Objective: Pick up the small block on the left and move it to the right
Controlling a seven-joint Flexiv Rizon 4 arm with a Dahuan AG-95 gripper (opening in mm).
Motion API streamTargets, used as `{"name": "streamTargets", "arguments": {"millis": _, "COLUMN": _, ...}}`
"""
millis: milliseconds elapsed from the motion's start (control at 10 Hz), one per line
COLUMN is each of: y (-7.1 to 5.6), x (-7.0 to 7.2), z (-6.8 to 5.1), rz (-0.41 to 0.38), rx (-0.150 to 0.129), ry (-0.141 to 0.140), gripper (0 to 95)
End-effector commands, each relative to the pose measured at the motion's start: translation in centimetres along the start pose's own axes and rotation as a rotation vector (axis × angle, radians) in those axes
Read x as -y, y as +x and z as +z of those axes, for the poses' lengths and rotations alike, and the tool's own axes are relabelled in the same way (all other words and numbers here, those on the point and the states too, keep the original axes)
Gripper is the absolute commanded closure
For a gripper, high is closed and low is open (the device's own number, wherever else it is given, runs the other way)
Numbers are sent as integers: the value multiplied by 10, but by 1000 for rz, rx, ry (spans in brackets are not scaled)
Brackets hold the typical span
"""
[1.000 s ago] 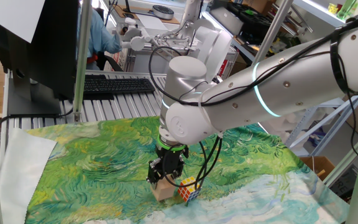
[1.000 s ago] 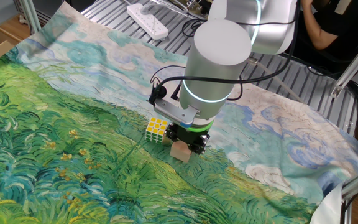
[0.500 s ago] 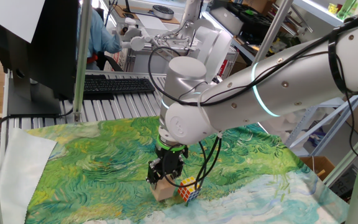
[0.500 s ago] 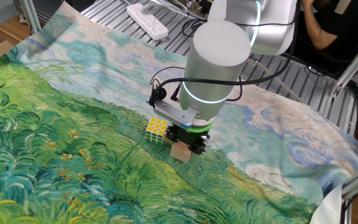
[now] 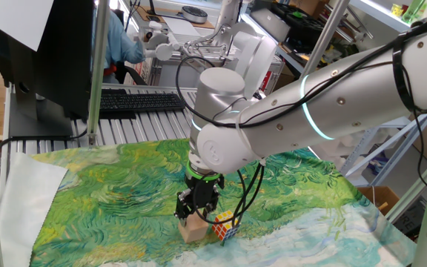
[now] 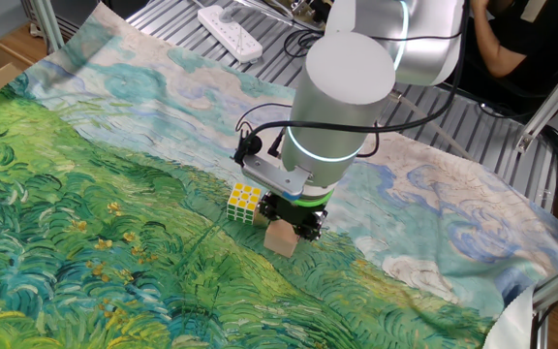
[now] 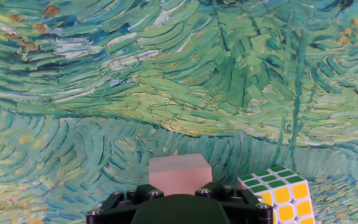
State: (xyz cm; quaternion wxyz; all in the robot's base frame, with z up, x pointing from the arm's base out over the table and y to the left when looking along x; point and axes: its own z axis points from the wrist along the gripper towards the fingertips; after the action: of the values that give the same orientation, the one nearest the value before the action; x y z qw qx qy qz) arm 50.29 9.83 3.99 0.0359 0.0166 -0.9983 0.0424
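In one fixed view the gripper (image 5: pixel 193 213) stands straight above the small block (image 5: pixel 193 229), its dark fingers open about the block's top, while the puzzle cube (image 5: pixel 226 225) sits just beside the block at 3 o'clock on the painted cloth (image 5: pixel 110 194). In the other fixed view the small block (image 6: pixel 281 237) shows directly under the gripper (image 6: pixel 293 219) at 6 o'clock, with the puzzle cube (image 6: pixel 245 202) near at 10 o'clock. In the hand view the small block (image 7: pixel 179 173) sits centred against the gripper body, and the puzzle cube (image 7: pixel 279 193) lies at its 4 o'clock.
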Motion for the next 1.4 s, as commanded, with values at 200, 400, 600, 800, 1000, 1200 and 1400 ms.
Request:
{"name": "streamTargets", "arguments": {"millis": 200, "y": 0, "x": 0, "z": 0, "rz": -9, "rx": 0, "ry": 8, "gripper": 0}}
{"name": "streamTargets", "arguments": {"millis": 400, "y": 1, "x": 0, "z": -1, "rz": -5, "rx": 1, "ry": -1, "gripper": 0}}
{"name": "streamTargets", "arguments": {"millis": 600, "y": 3, "x": -4, "z": -4, "rz": 0, "rx": 1, "ry": -1, "gripper": 190}}
{"name": "streamTargets", "arguments": {"millis": 800, "y": 6, "x": -10, "z": -13, "rz": 13, "rx": 1, "ry": -1, "gripper": 0}}
{"name": "streamTargets", "arguments": {"millis": 1000, "y": 8, "x": -15, "z": -22, "rz": 21, "rx": 0, "ry": -2, "gripper": 0}}
{"name": "streamTargets", "arguments": {"millis": 1200, "y": 9, "x": -15, "z": -27, "rz": 20, "rx": -1, "ry": -1, "gripper": 0}}
{"name": "streamTargets", "arguments": {"millis": 1400, "y": 10, "x": -14, "z": -38, "rz": 19, "rx": -3, "ry": -1, "gripper": 0}}
